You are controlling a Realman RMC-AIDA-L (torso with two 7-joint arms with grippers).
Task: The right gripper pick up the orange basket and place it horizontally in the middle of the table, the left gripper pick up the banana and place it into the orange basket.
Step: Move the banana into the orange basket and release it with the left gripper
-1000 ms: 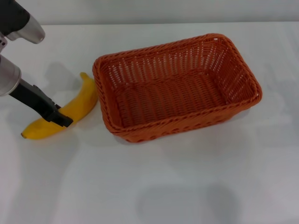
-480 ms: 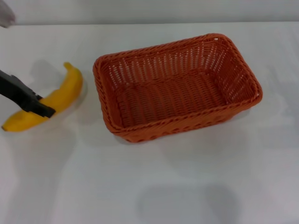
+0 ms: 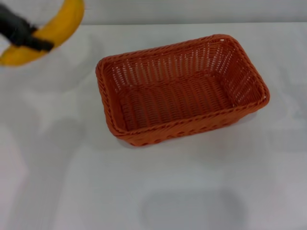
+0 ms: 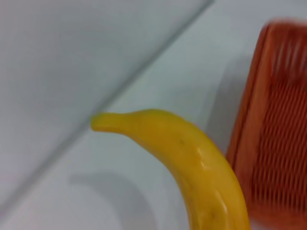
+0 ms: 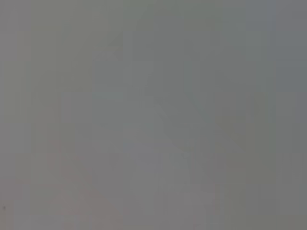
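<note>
- Banana (image 3: pixel 50 31) held in the air at the far left corner of the head view, above the table (image 3: pixel 153 191) and well apart from it; lifted so, probably, in order to pass over the raised rim of the basket before going down inside.
- Left gripper (image 3: pixel 34 40) closed across the middle of the fruit, thin black fingers pinching it; gripped near the centre, likely to keep both ends in balance.
- Orange basket (image 3: pixel 180 88) resting flat in the middle of the table, long side roughly crosswise with a slight turn, open side up and nothing inside; first part of the task judged finished.
- Right gripper not visible anywhere; right wrist view only a plain grey field, so jaw state impossible to tell.
- Banana skin smooth, slightly glossy, yellow, gently curved, narrowing to a short stem end (image 4: pixel 103 122) in the left wrist view.
- Basket of woven wicker-like strands, ribbed walls, braided rim, rounded corners, clearly longer than the fruit.
- Table plain white, smooth and flat.
</note>
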